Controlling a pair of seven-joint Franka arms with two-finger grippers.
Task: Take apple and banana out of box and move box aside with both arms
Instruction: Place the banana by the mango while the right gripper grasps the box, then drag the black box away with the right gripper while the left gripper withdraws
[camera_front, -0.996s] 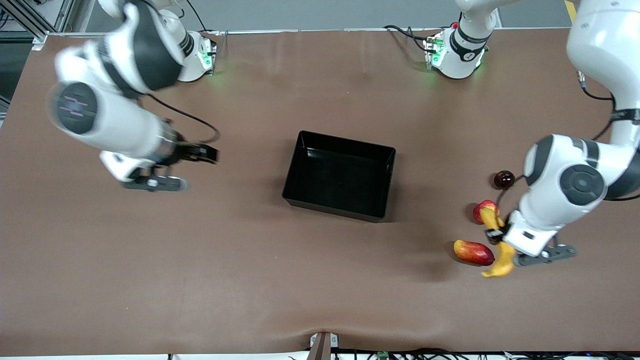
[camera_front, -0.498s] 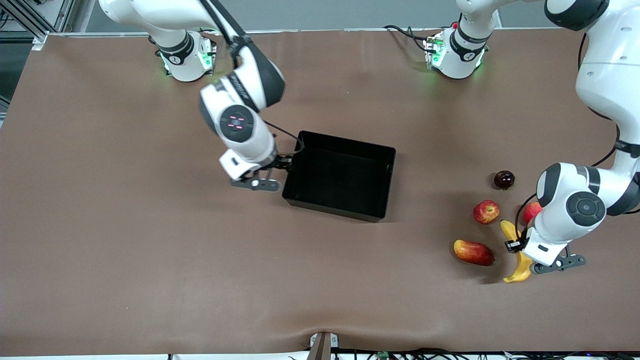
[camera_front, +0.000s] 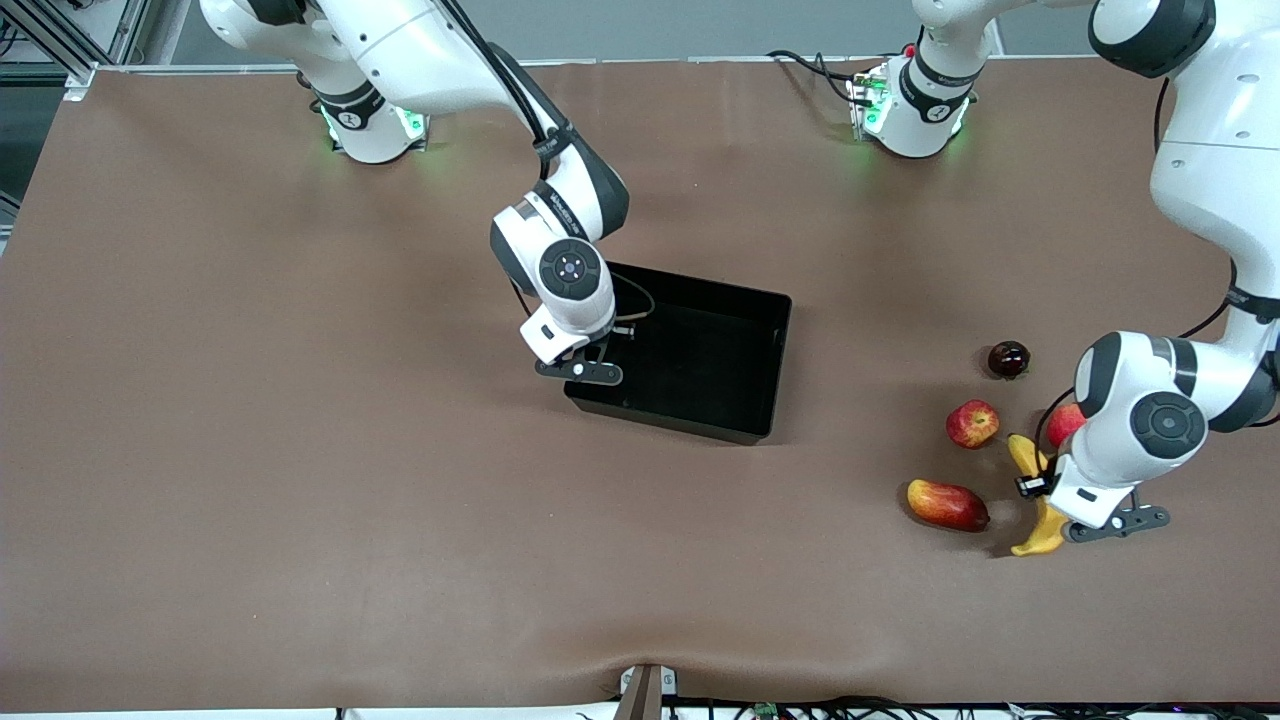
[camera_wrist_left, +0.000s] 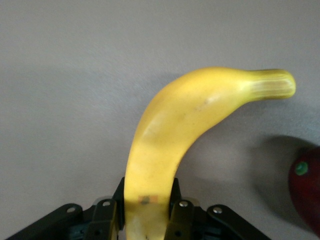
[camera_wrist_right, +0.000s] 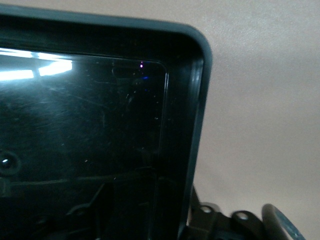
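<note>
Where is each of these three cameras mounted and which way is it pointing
Front view: high across the table, facing both arm bases; shows both arms, the box, the banana, the apple and other fruit.
Left wrist view: on the left arm's wrist, looking down along the left gripper, its jaws shut on the banana over the table.
Right wrist view: on the right arm's wrist, looking into the box; the right gripper straddles its wall.
Shared: the banana is in the front and left wrist views; the box is in the front and right wrist views.

Box (camera_front: 740, 400) mid-table, banana (camera_front: 1030, 500), apple (camera_front: 972, 423) and mango (camera_front: 947, 504) clustered toward left arm's end
</note>
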